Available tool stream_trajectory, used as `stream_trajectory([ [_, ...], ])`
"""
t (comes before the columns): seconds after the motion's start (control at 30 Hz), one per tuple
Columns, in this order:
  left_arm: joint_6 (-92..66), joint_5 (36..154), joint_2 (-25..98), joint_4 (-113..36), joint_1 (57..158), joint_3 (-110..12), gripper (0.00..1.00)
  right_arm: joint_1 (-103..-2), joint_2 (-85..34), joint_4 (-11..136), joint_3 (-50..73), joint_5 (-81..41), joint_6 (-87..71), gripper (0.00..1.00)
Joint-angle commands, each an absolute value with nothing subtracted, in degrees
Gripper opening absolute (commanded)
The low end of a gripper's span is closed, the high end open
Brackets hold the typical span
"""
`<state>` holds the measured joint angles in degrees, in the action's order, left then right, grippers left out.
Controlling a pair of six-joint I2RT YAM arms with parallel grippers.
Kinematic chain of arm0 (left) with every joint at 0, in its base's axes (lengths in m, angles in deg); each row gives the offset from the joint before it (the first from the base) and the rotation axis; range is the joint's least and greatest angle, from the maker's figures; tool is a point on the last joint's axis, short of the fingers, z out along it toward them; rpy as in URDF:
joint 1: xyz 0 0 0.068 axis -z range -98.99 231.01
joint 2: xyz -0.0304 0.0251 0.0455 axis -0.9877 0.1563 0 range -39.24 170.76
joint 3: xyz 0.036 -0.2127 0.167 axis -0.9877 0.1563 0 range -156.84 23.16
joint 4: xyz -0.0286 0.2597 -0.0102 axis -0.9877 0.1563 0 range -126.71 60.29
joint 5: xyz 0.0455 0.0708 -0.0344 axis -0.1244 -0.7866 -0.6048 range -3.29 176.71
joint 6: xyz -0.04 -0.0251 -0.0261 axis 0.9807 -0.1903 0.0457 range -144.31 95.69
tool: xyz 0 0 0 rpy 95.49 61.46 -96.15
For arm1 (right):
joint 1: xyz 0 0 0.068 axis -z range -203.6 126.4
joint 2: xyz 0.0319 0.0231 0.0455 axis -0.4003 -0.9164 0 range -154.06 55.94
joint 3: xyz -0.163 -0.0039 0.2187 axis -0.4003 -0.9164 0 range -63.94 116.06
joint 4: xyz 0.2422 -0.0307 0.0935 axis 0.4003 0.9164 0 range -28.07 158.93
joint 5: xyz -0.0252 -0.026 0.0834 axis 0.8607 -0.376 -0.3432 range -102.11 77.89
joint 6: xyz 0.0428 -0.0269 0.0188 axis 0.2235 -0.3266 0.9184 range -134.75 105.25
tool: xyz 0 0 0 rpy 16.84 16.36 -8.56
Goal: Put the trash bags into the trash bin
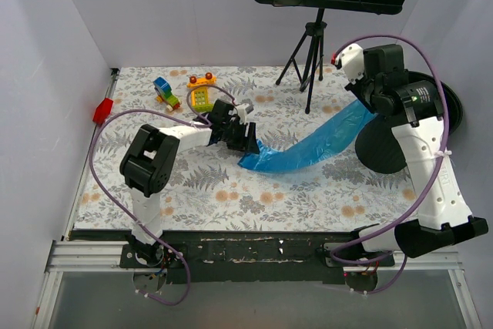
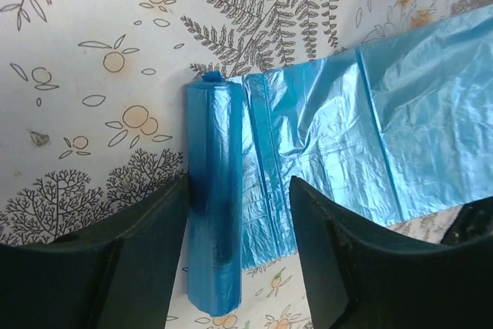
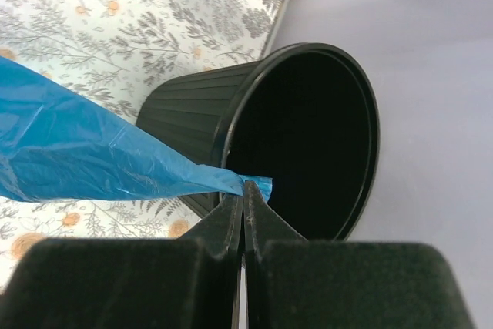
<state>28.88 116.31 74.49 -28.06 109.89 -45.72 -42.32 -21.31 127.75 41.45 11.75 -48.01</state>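
Top external showed the trash bags [image 1: 308, 144] as one strip, long axis pointing at the upright trash bin [image 1: 383, 150] on the right. Left wrist: left gripper [image 2: 239, 213] sat spread astride the rolled end, maybe touching it. Right wrist: right gripper [image 3: 244, 190] pinched the free end at the bin's mouth, and letting it go came next.

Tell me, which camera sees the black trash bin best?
Right wrist view: the trash bin shows its whole open mouth. In the top view the right arm hides most of it. The left wrist view misses it.
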Motion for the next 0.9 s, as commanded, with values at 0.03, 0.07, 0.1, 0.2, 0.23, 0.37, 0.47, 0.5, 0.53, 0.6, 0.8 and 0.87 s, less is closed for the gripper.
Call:
stream_trajectory([
  [0.03, 19.21, 93.32, 83.19, -14.74, 111.86, -42.23, 0.56, -42.14, -17.8, 118.54, 37.85, 19.09, -48.06, 0.01],
  [0.07, 18.41, 92.17, 83.89, -14.13, 112.12, -42.49, 0.56, -42.14, -17.45, 117.58, 36.97, 19.61, -48.15, 0.01],
  [0.1, 17.28, 91.11, 84.16, -14.03, 112.3, -42.23, 0.56, -42.14, -17.1, 116.7, 36.0, 19.88, -48.06, 0.14],
  [0.2, 14.02, 87.51, 84.07, -14.64, 113.26, -40.74, 0.55, -42.14, -16.05, 114.85, 33.63, 19.27, -47.8, 0.45],
  [0.23, 13.14, 84.89, 83.99, -15.0, 113.7, -40.21, 0.55, -42.14, -15.61, 114.23, 33.01, 18.66, -47.89, 0.5],
  [0.37, 8.4, 81.61, 83.02, -16.32, 114.23, -38.1, 0.43, -42.14, -13.5, 111.95, 29.76, 15.85, -47.45, 0.56],
  [0.47, 5.41, 80.65, 82.75, -16.23, 115.72, -37.84, 0.37, -42.14, -11.83, 110.28, 26.78, 12.25, -46.66, 0.58],
  [0.5, 4.09, 80.21, 82.93, -16.23, 116.25, -37.92, 0.35, -42.14, -11.39, 110.01, 26.16, 11.28, -46.14, 0.58],
  [0.53, 3.12, 80.29, 83.28, -16.06, 116.6, -37.92, 0.31, -42.14, -11.21, 109.75, 25.63, 10.05, -45.7, 0.58],
  [0.6, 1.98, 80.73, 83.98, -16.05, 116.78, -37.92, 0.21, -42.14, -11.3, 109.83, 25.19, 7.94, -44.82, 0.59],
  [0.8, 1.09, 90.21, 87.42, -7.19, 115.73, -41.96, 0.0, -42.23, -11.65, 110.18, 24.66, -0.75, -42.35, 0.59],
  [0.87, 2.4, 93.2, 84.44, -6.21, 114.15, -42.58, 0.0, -42.14, -11.12, 110.1, 23.35, -5.14, -42.44, 0.58],
])
